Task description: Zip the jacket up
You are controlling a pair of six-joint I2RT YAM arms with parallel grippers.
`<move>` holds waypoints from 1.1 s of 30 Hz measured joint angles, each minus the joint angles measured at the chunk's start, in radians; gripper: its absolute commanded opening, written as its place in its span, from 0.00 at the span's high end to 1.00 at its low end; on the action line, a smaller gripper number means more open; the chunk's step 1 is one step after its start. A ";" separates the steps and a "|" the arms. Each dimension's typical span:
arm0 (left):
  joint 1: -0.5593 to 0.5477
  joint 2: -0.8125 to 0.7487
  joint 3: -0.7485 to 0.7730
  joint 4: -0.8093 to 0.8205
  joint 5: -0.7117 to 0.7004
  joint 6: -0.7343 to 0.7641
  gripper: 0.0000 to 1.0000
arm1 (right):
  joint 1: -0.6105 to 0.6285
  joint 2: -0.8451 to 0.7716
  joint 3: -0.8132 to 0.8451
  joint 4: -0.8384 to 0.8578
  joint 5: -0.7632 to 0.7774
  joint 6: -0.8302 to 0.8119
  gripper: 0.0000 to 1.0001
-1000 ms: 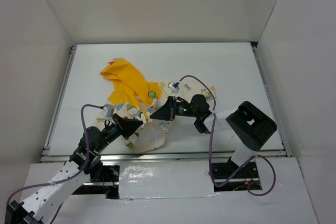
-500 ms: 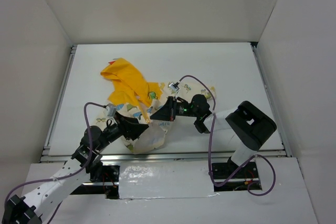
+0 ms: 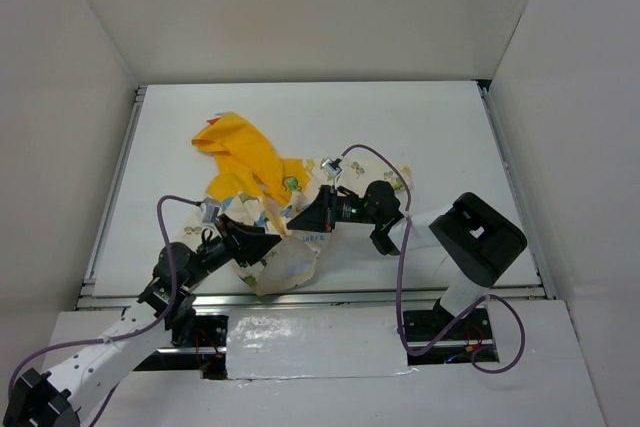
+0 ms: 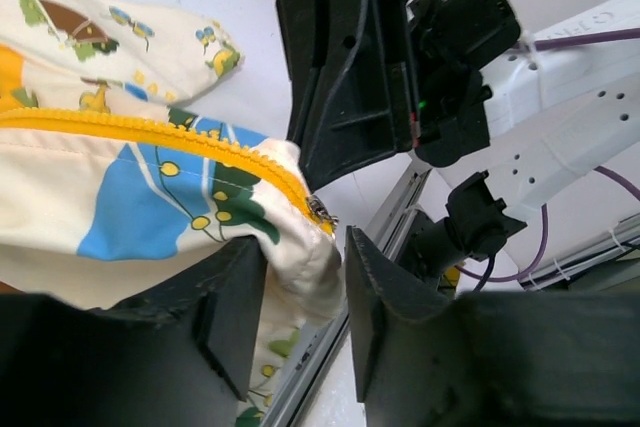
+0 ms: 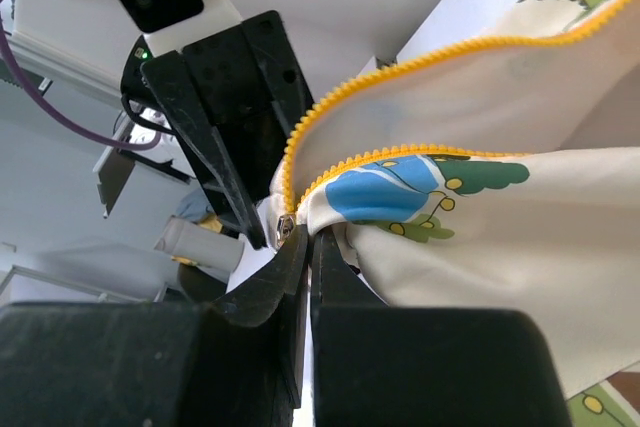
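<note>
The jacket (image 3: 243, 154) lies crumpled at the table's near middle, with its yellow hood at the far left and its cream printed body (image 3: 287, 259) at the front edge. My left gripper (image 3: 263, 240) has its jaws closing on the bunched bottom hem (image 4: 300, 237), just under the end of the yellow zipper (image 4: 150, 132). My right gripper (image 3: 301, 217) faces it, shut tight at the metal zipper slider (image 5: 286, 228), with the cream cloth (image 5: 480, 247) draped over its fingers. The slider also shows in the left wrist view (image 4: 320, 212). The two zipper rows (image 5: 400, 57) part above the slider.
The table's metal front rail (image 4: 390, 217) runs right beneath both grippers. The grippers nearly touch tip to tip; the right one's black body (image 4: 350, 67) shows in the upper right of the left wrist view. White walls (image 3: 90, 97) enclose the table on three sides.
My left gripper has moved a little right and forward onto the hem. The cream cloth at the front edge has shifted slightly. The right gripper has stayed in place.
</note>
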 measured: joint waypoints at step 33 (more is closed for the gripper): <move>0.000 0.047 0.000 0.004 -0.010 0.007 1.00 | -0.006 0.020 0.000 0.007 -0.006 0.000 1.00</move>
